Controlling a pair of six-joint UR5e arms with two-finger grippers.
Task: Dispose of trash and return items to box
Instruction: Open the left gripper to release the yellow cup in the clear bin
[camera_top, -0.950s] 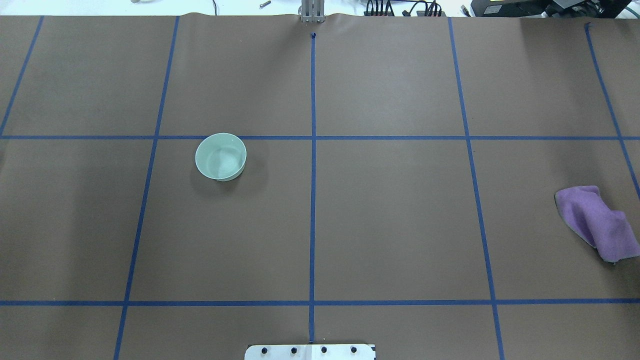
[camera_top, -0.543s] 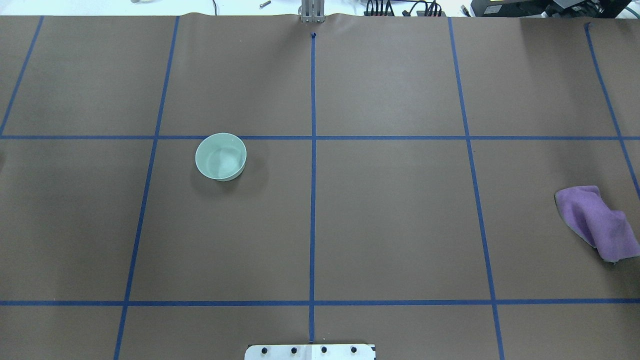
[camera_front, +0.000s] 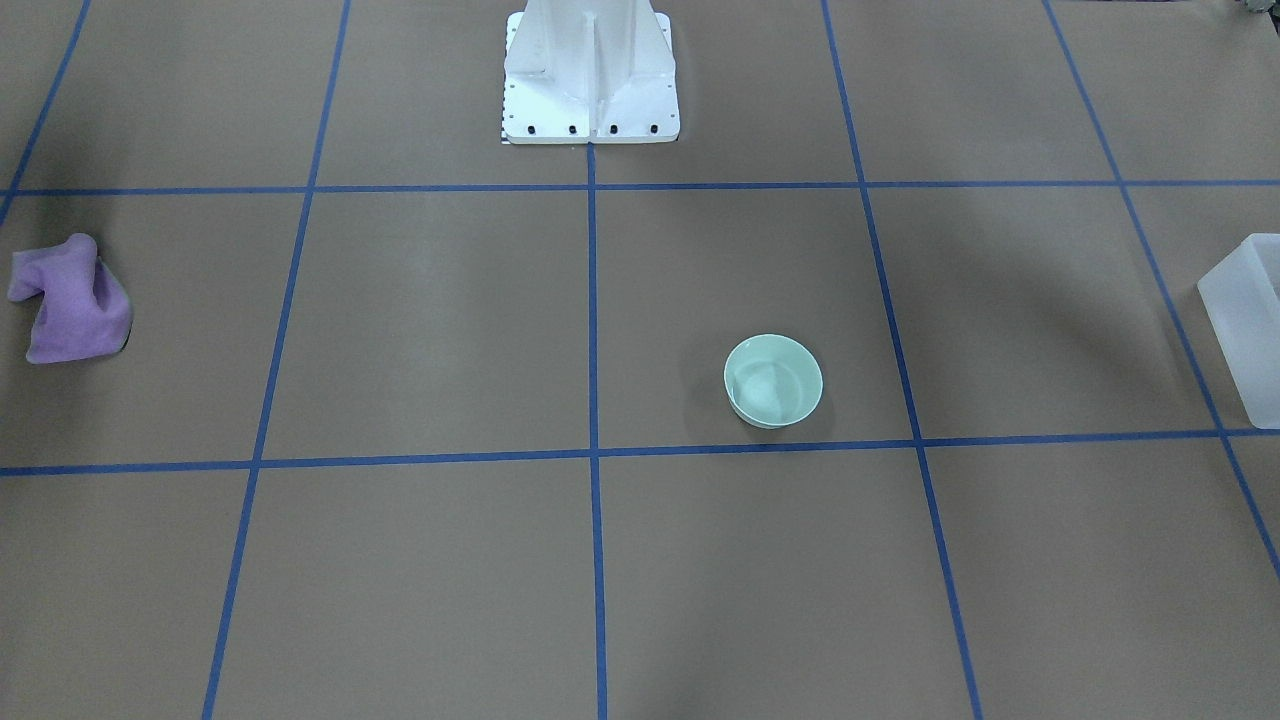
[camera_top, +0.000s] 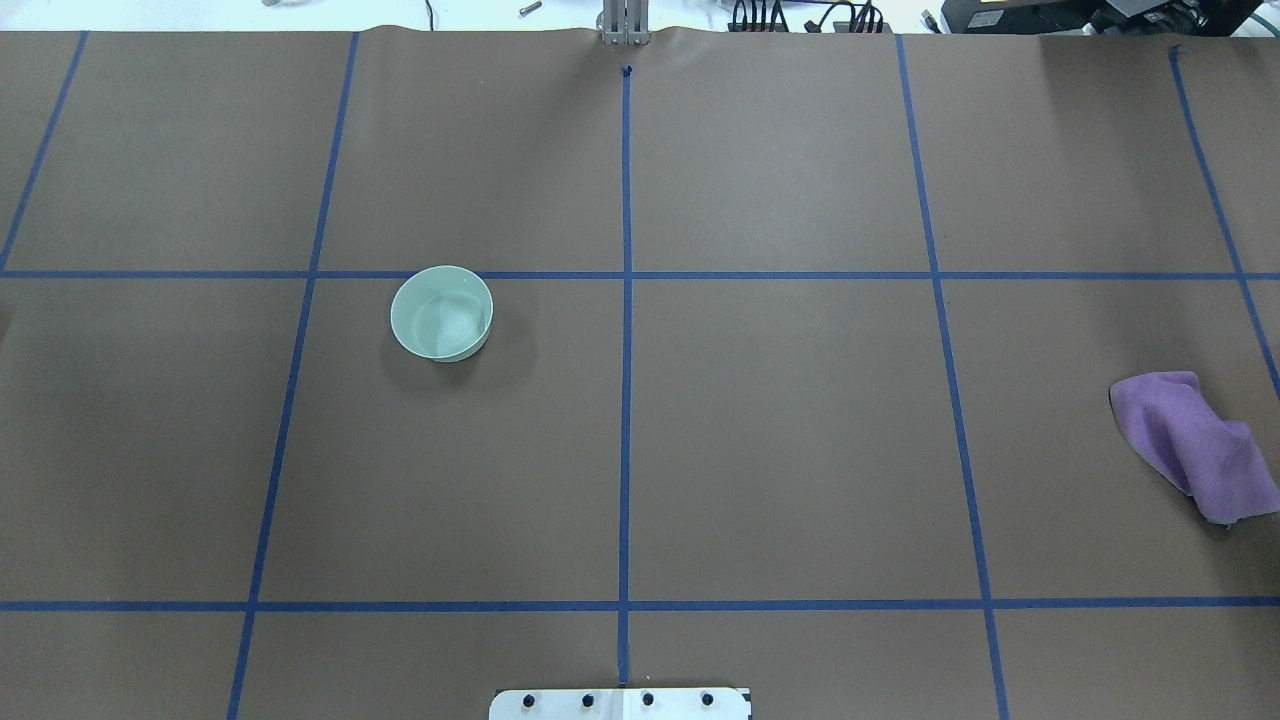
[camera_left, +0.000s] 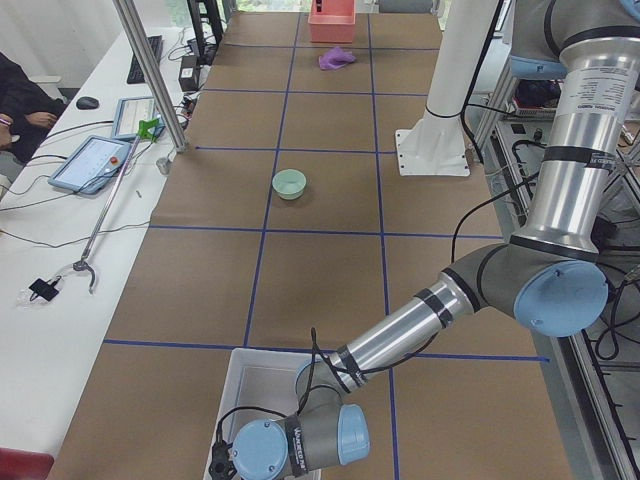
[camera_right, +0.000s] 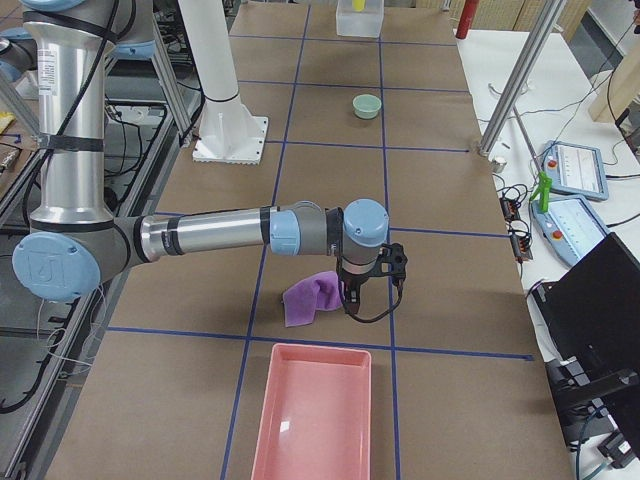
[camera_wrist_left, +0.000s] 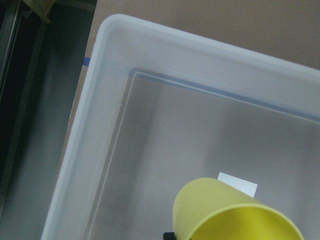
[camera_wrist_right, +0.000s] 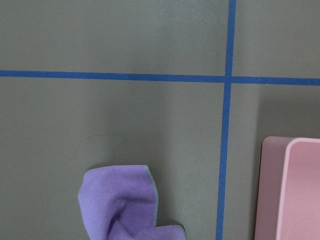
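The yellow cup (camera_wrist_left: 226, 214) is over the floor of the frosted bin (camera_wrist_left: 95, 100), by the left gripper (camera_left: 220, 462); its jaws I cannot tell. Farther, the mint-green bowl (camera_top: 441, 313) stands on the table (camera_top: 780, 430). The right gripper (camera_right: 349, 305) hovers above the purple cloth (camera_right: 308, 299), jaws unseen

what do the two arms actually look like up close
Both the left arm and the right arm are silver metal tubes with grey joints and pale blue round caps. Black bands ring each forearm, thin black cables loop at the wrists, and the wrist hardware is black.
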